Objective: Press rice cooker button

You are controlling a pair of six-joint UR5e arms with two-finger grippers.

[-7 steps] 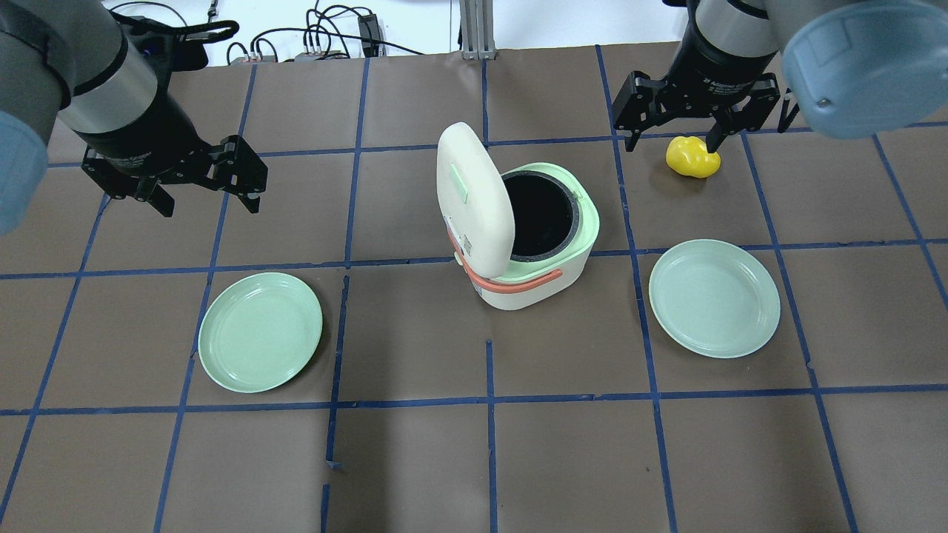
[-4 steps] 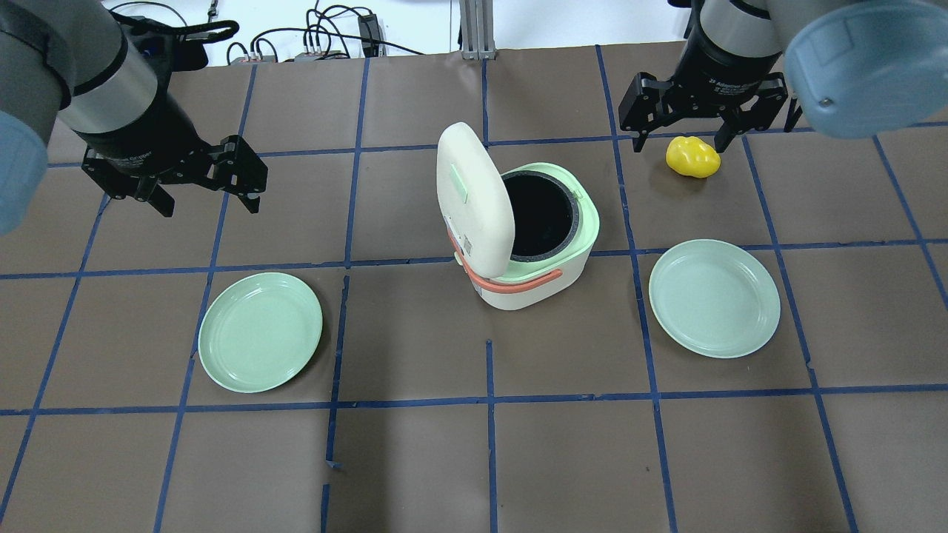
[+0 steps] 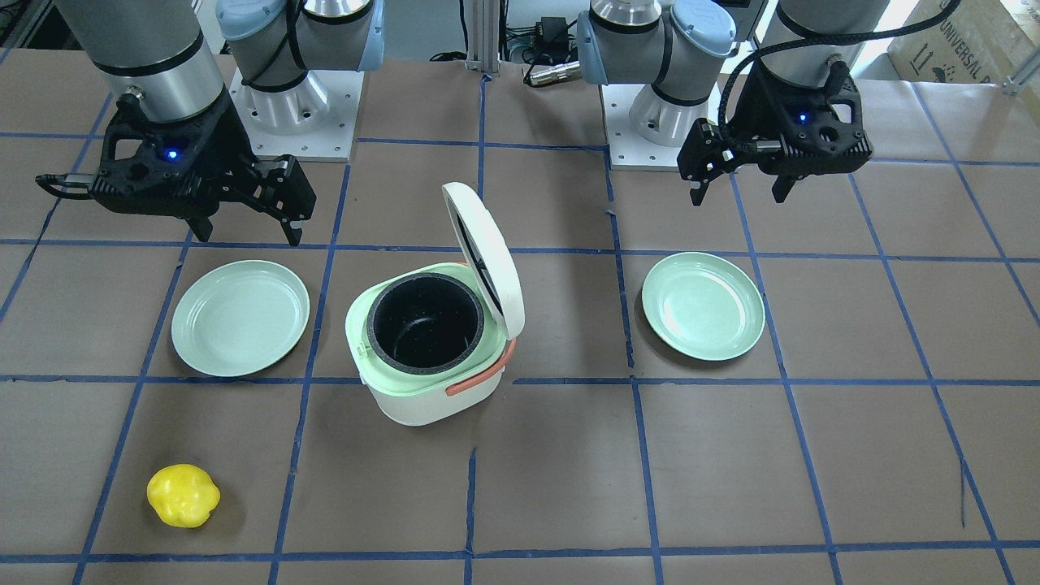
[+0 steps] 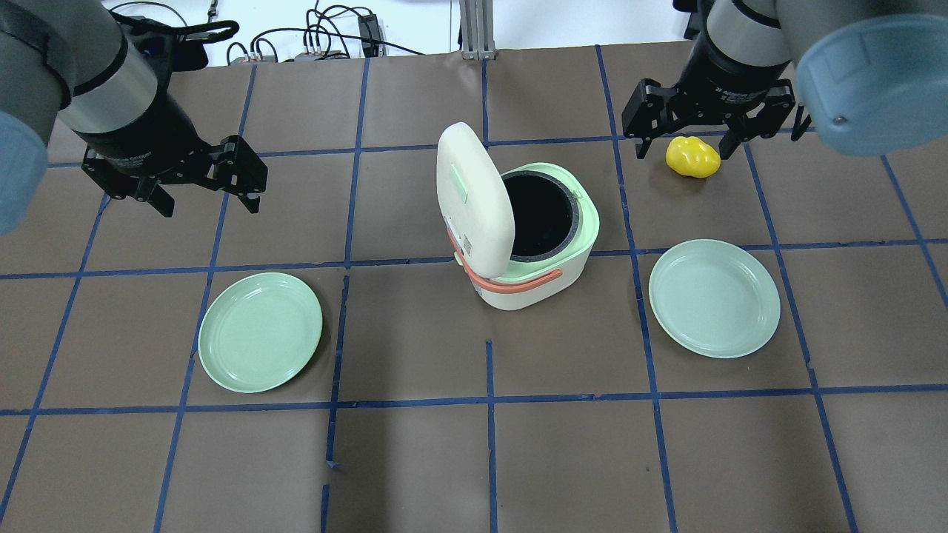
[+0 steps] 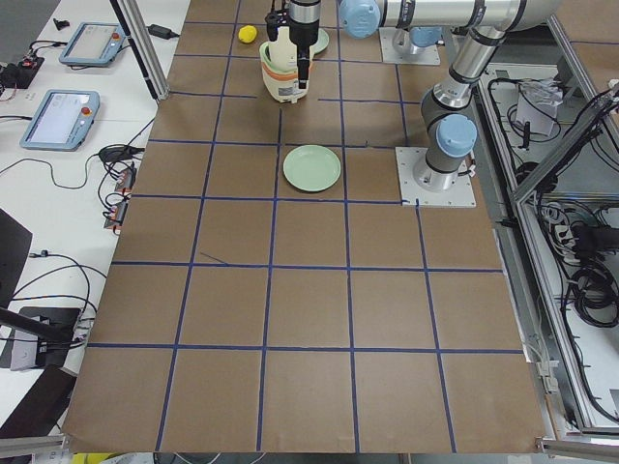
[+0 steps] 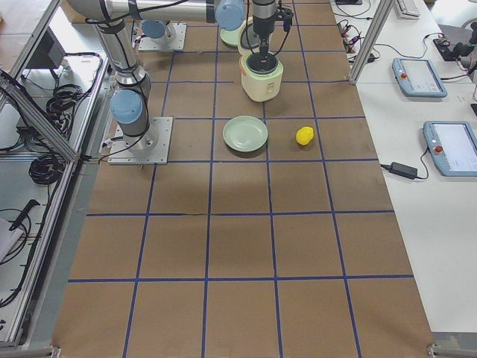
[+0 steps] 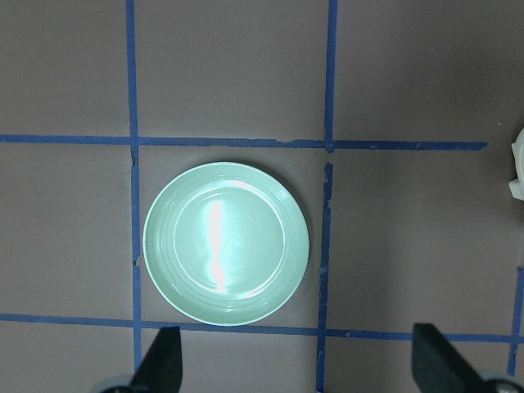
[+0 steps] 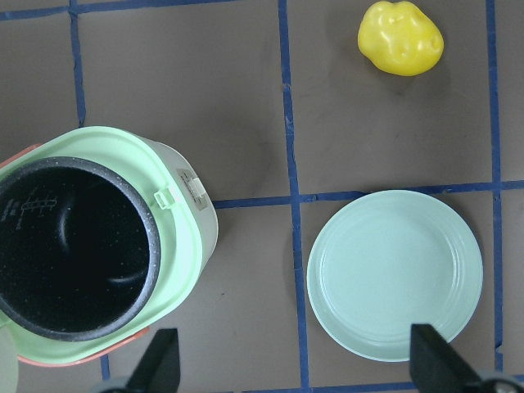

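The rice cooker (image 4: 533,285) stands mid-table, white with a green rim and an orange handle. Its lid (image 4: 474,196) stands open and the dark pot is empty. It also shows in the front view (image 3: 422,398) and the right wrist view (image 8: 184,233), with a small green latch tab (image 8: 166,196) on its rim. My left gripper (image 4: 207,198) hangs open and empty well left of the cooker; it also shows in the front view (image 3: 739,193). My right gripper (image 4: 685,144) hangs open and empty, high up to the cooker's far right; it also shows in the front view (image 3: 246,231).
A green plate (image 4: 259,332) lies front left of the cooker, below the left wrist camera (image 7: 225,243). A second plate (image 4: 715,297) lies to the right (image 8: 393,274). A yellow bell pepper toy (image 4: 692,157) lies at the far right (image 8: 399,37).
My right gripper has shifted slightly to the right, still open, in line with the yellow toy. The left arm, cooker and plates have not moved.
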